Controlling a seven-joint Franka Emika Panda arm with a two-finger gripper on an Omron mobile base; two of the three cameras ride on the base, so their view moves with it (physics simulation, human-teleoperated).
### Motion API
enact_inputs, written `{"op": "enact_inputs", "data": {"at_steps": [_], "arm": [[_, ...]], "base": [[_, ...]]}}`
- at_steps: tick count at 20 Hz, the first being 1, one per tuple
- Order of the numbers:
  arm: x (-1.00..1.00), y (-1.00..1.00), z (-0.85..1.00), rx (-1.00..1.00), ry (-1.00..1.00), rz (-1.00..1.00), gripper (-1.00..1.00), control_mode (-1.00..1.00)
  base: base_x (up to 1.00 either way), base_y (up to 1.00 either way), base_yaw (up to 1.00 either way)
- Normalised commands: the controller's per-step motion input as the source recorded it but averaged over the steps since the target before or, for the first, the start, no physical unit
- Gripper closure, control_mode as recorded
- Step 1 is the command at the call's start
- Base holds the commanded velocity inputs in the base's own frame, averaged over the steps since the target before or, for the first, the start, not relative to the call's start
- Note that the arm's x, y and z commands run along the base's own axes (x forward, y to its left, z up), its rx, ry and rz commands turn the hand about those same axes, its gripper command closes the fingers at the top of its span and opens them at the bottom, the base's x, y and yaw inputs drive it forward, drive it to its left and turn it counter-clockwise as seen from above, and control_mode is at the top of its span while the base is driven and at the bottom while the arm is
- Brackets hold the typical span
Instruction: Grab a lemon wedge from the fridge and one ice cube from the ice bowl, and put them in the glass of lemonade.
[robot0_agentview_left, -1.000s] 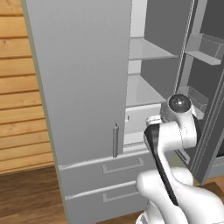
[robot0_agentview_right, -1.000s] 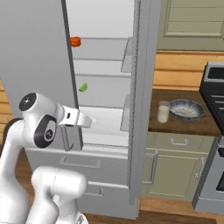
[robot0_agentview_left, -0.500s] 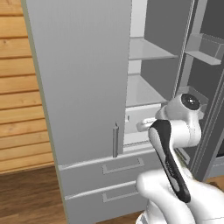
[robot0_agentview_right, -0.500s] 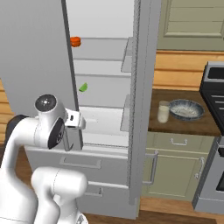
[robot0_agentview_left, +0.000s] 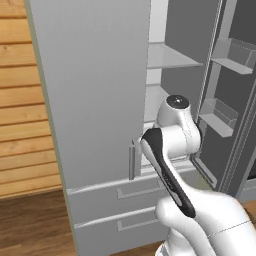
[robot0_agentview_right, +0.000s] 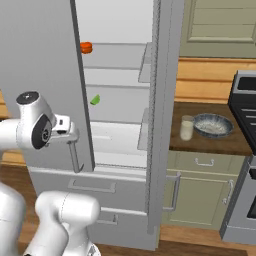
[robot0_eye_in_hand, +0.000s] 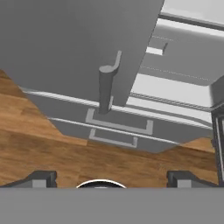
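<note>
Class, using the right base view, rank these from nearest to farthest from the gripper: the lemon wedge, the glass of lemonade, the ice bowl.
Measured from the open gripper, beside the left door's handle:
1. lemon wedge: on a fridge shelf, up and right of the gripper.
2. glass of lemonade: on the counter right of the fridge.
3. ice bowl: just right of the glass, farthest.

The fridge (robot0_agentview_right: 120, 100) stands left of the counter (robot0_agentview_right: 210, 142). In it, the lemon wedge (robot0_agentview_right: 95, 100) lies on a middle shelf. On the counter, the glass of lemonade (robot0_agentview_right: 187, 128) stands just left of the ice bowl (robot0_agentview_right: 213, 125).
</note>
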Motion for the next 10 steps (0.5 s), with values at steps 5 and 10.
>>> {"op": "enact_inputs", "data": {"at_steps": [5, 10], "arm": [[0.43, 0.69, -0.38, -0.02, -0.04, -0.07, -1.0, -1.0], [0.8, 0.03, -0.41, 0.03, 0.0, -0.08, -1.0, -1.0]], "base": [[0.0, 0.0, 0.0], [0.0, 0.0, 0.0]]}}
